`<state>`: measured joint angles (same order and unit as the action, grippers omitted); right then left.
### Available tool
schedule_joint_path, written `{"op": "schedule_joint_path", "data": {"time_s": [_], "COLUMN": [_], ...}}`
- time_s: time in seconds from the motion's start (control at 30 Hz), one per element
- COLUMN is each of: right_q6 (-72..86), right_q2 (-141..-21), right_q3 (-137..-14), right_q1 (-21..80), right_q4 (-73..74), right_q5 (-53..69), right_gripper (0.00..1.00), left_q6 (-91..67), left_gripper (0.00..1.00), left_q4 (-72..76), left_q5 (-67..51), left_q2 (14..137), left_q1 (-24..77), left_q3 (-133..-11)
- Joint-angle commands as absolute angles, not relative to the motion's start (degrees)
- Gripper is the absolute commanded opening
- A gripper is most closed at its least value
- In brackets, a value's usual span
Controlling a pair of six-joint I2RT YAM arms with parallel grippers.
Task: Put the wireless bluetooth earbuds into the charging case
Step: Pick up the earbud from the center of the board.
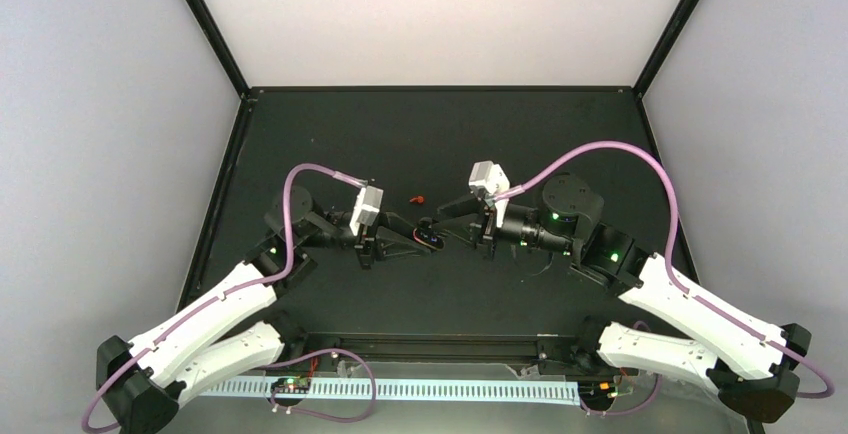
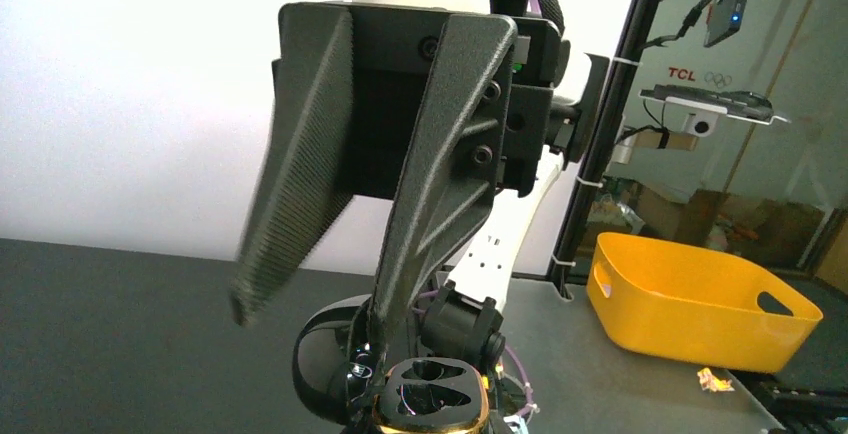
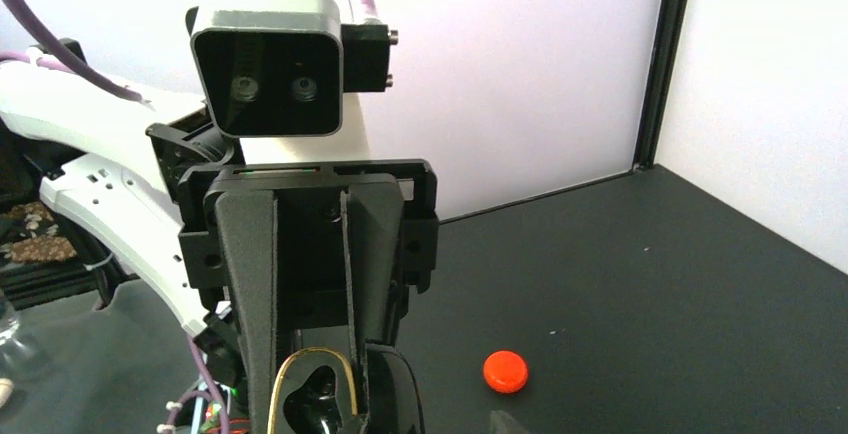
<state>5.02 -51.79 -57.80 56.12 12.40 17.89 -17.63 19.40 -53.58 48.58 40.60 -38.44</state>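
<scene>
So the left gripper (image 1: 412,238) is pinched nearly shut on the open round charging case (image 2: 430,396), dark inside, gold rim. The right gripper (image 2: 315,314) is parted, empty. Tiny red earbud (image 3: 505,371), I think, lies on the black table (image 3: 650,284); an off-centre pinch could flick it away.

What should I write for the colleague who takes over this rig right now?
Left gripper: shut on the open charging case.
Right gripper: open, close beside the case.
One red earbud lies on the table; the second is not visible.
Done: case open and gripped.
To do: both earbuds; the case slots look empty.
</scene>
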Motion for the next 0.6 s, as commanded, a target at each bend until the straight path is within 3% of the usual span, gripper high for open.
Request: {"op": "schedule_joint_path", "data": {"time_s": [0.0,0.17,0.43,0.57], "right_q6": [6.0,6.7,7.3,8.8], "right_q2": [-50.6,-50.8,-50.8,-48.6], "right_q3": [-57.8,-58.2,-59.4,-60.7], "right_q1": [55.9,55.8,55.8,55.8], "right_q4": [10.5,10.4,11.9,11.3], "right_q5": [15.6,14.6,13.4,14.9], "right_gripper": [0.34,0.44,0.50,0.62], "left_q6": [-16.0,-15.5,-13.1,-9.4], "left_gripper": [0.02,0.02,0.02,0.01], "left_q4": [21.8,21.4,19.2,12.0], "left_q5": [-55.1,-55.2,-54.1,-49.9], "left_q2": [46.5,45.8,43.7,41.7], "left_q1": [41.0,41.0,41.0,41.0], "left_q3": [-38.0,-37.7,-38.2,-40.4]}}
